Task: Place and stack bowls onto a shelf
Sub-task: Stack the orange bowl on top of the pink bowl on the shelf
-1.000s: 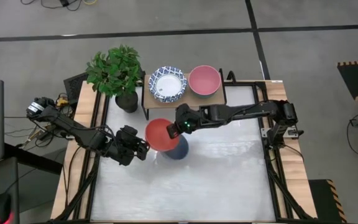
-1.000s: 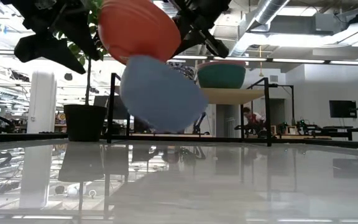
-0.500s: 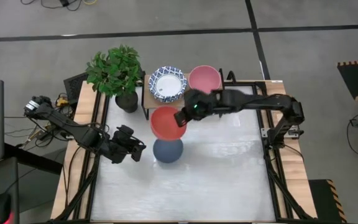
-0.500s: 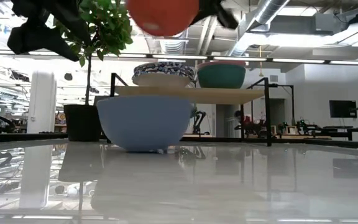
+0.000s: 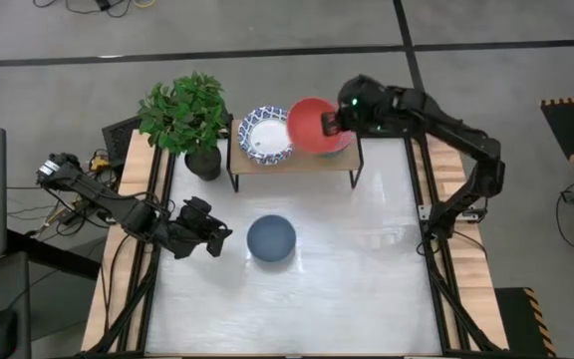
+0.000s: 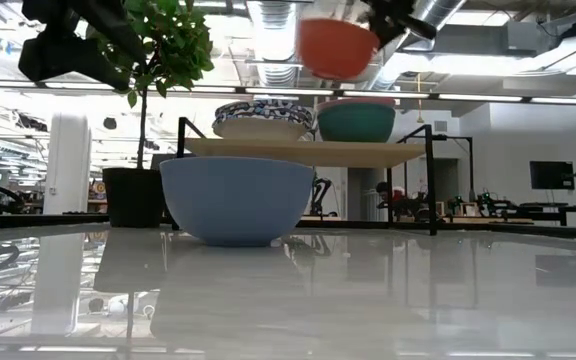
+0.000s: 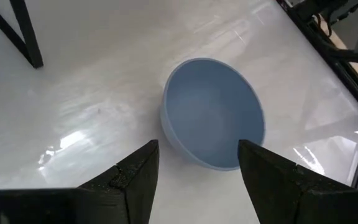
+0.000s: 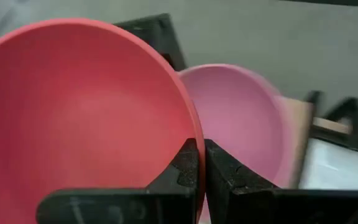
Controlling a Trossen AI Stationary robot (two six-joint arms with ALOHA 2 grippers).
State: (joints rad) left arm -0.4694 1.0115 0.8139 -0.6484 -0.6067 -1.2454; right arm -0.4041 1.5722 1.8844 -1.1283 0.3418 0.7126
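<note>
right gripper (image 5: 329,124), pinched shut on the red bowl's (image 5: 311,124) rim, has carried it from mid-table to above the pink bowl (image 5: 341,146) on the shelf (image 5: 297,163); low view shows it hovering, unstacked; right wrist confirms; left gripper (image 7: 197,163) waits, fingers apart and holding nothing, near the blue bowl (image 7: 213,121).

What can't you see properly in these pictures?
- High view: the pink bowl on the shelf is mostly hidden by the red bowl in the right gripper.
- Low view: the right gripper is cut off by the top edge.
- Low view: the space under the shelf's left end is partly hidden by the blue bowl.
</note>
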